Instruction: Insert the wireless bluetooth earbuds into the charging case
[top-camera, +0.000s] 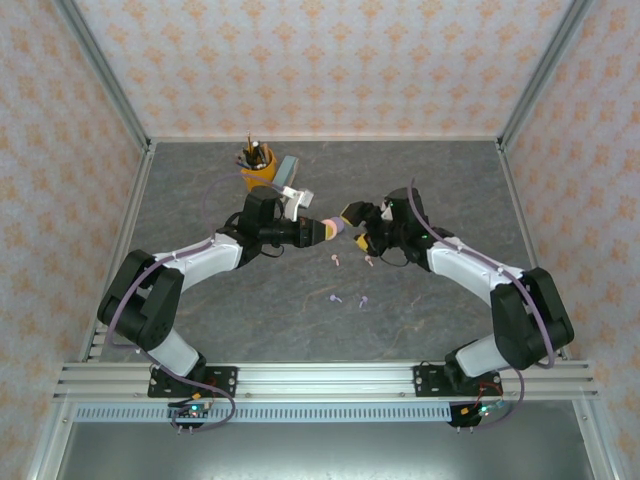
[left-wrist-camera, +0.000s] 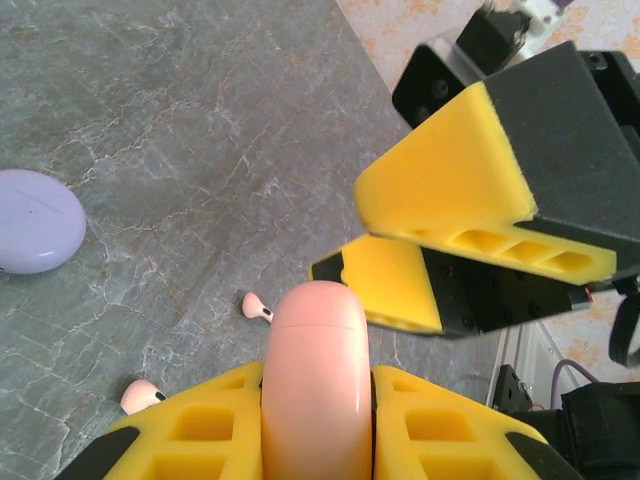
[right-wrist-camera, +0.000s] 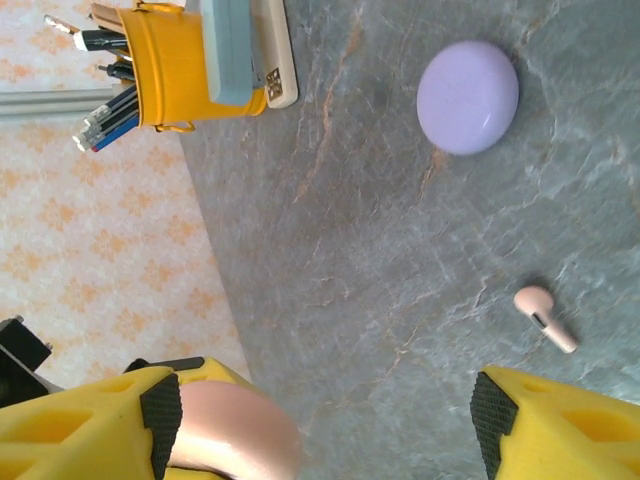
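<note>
1. Grey stone-patterned table (top-camera: 200, 190), closed in by walls with orange-flower wallpaper (top-camera: 330, 60). A yellow pen cup (top-camera: 257, 172) stands at the far side, well apart from the work.
2. The left gripper (top-camera: 322, 229) is clamped on the pink charging case (left-wrist-camera: 318, 340) and holds it on edge above the table. The lid looks closed; I see no gap at the seam.
3. The right gripper (right-wrist-camera: 325, 420) has its jaws wide apart at the free end of this case. In the right wrist view the case lies against one finger, and the other finger is well apart from it.
4. One pink earbud (left-wrist-camera: 257, 306) and a second pink earbud (left-wrist-camera: 140, 396) lie on the table below the case. A lilac earbud (top-camera: 335, 298) and the other lilac earbud (top-camera: 363, 300) lie nearer to the arm bases. The lilac case (right-wrist-camera: 467, 97) rests flat and closed on the table.
5. No earbud is in a case, so I judge the task is near its beginning and the step in hand is to open the pink lid.
6. To do it well, the right jaws should close only on the lid half, away from the hinge, while the left grip stays firm.
7. The lid should then swing on its hinge, not be pulled straight. I cannot tell on which side the hinge is.
8. The shell is smooth and rounded, so it may slip out of the pads if the grip is shallow.
</note>
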